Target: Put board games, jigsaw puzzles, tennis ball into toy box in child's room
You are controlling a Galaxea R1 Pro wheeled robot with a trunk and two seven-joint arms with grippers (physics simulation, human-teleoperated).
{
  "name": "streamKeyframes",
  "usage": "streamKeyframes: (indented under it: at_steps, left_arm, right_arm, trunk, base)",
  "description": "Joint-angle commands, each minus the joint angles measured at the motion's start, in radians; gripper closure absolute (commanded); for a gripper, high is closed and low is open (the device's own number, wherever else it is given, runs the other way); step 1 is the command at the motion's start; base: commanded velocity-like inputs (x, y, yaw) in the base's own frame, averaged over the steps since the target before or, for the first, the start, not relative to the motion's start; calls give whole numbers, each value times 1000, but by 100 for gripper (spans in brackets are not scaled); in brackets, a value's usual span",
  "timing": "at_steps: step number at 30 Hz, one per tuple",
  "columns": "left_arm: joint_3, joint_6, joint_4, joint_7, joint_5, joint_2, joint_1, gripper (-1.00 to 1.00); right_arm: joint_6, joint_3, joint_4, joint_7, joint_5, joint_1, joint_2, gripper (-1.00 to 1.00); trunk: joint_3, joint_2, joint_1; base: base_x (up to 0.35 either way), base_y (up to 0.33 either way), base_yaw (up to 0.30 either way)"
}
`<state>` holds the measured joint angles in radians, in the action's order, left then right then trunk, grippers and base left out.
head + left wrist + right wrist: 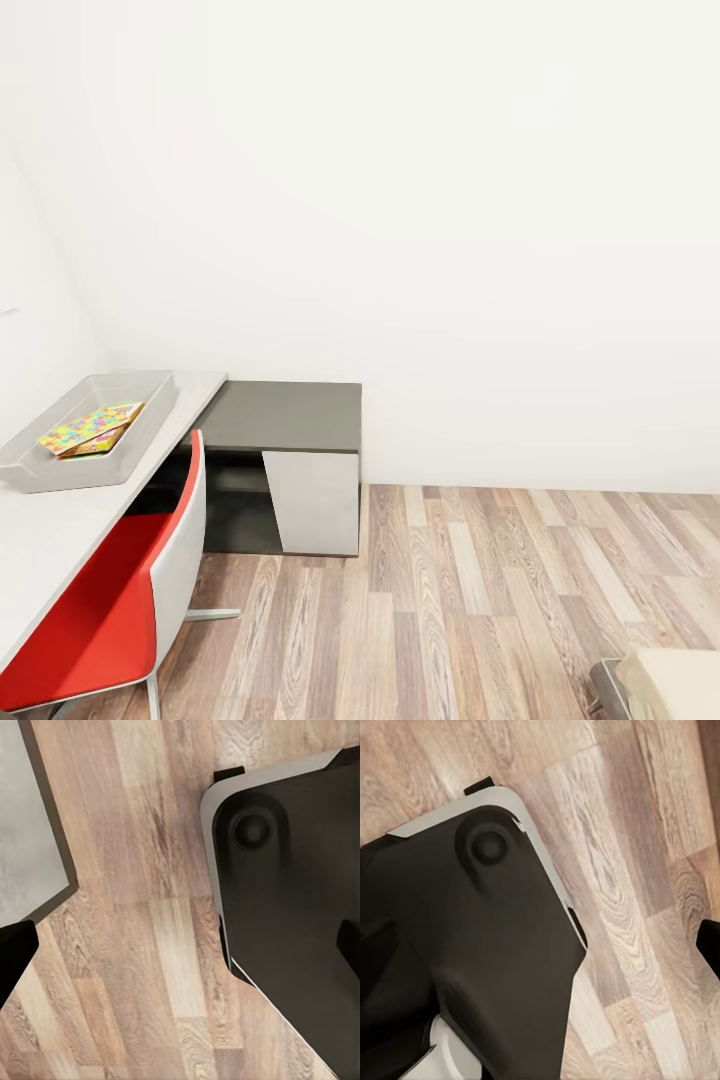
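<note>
The left gripper (pixel 180 949) is showing in the left wrist view as two dark fingertips (pixel 15 952) at opposite edges of the picture, standing wide apart with nothing between them. Beneath it are lying the wood floor (pixel 142 945), the robot's black base (pixel 300 907) and a grey panel (pixel 26 817) with a dark edge. The right gripper (pixel 709 945) is offering two dark fingertips at opposite edges of the right wrist view, so it can be told that it is open; below it are lying the same plank floor and another part of the black base.

Farther out, the head view is taking in the room. The toy box (pixel 60 475) is sitting on the table (pixel 45 540) near the wall, and a jigsaw puzzle (pixel 92 428) is lying inside it, with other flat items partly hidden underneath. A red chair (pixel 120 600) is standing pushed against the table. The dark grey side unit (pixel 285 415) is adjoining the table's far end. A corner of the bed (pixel 670 680) is peeking in at the lower right.
</note>
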<state>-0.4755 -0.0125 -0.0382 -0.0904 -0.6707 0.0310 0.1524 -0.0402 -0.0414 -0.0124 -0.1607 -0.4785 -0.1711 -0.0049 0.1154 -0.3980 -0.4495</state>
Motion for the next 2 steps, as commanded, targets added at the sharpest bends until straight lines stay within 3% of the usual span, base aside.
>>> streamKeyframes:
  at_steps: [1,2]
  left_arm:
    - [-8,-1,1,-3,-10,0,1,-100]
    - [-8,-1,1,-3,-10,0,1,-100]
  right_arm:
    - [-3,-4,0,-2,-8,-1,1,-100]
    - [-3,-4,0,-2,-8,-1,1,-100]
  trunk:
    - [2,-2,-1]
    - [2,-2,-1]
  base:
    - [0,0,0]
    - [0,0,0]
